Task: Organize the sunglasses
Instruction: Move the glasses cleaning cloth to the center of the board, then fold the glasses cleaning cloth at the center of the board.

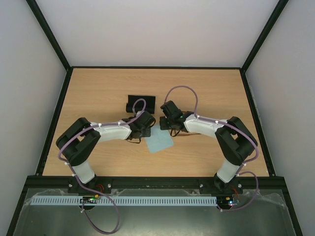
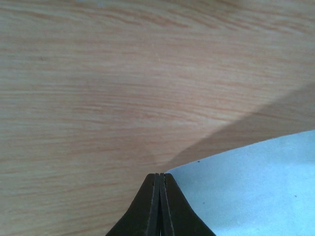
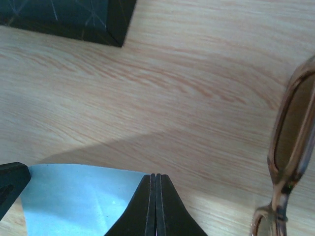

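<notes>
The sunglasses (image 3: 290,147) are seen lying on the bench (image 3: 197,73) just right of the light blue cloth (image 3: 78,196) and nearer than the black case (image 3: 59,14), untouched, while the left jaws and the right jaws are each pressed together, apparently pinched on an edge of that cloth. The pair is judged light but fragile, with thin, springy temple arms and lenses easily scratched. A hold is best taken on the bridge or the frame's rim, not on a lens.
</notes>
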Controlling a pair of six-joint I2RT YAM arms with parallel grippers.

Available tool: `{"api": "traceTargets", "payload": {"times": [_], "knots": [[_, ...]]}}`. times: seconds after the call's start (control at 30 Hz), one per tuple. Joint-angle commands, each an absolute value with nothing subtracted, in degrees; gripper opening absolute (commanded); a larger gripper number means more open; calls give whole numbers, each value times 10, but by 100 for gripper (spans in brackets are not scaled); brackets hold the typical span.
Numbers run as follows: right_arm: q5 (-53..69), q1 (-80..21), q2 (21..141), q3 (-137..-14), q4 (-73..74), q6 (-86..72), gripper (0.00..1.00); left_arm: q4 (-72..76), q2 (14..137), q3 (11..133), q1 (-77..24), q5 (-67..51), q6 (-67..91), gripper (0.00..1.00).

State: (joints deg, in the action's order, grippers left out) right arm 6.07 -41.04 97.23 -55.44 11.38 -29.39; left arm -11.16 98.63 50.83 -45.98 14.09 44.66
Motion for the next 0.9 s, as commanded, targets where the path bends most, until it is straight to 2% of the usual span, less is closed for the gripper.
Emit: {"api": "traceTargets", "payload": {"times": [0.0,0.5,0.87], "knots": [[53,-402,991,-584,133,-295,1,-126,989,536,-443,145,422,2],[47,-372,1010,-607,137,-275,1,-128,1023,604,-415,137,369,2],[82,-371,971,-571,114,-259,1,-128,997,593,-411,119,346,2]]}}
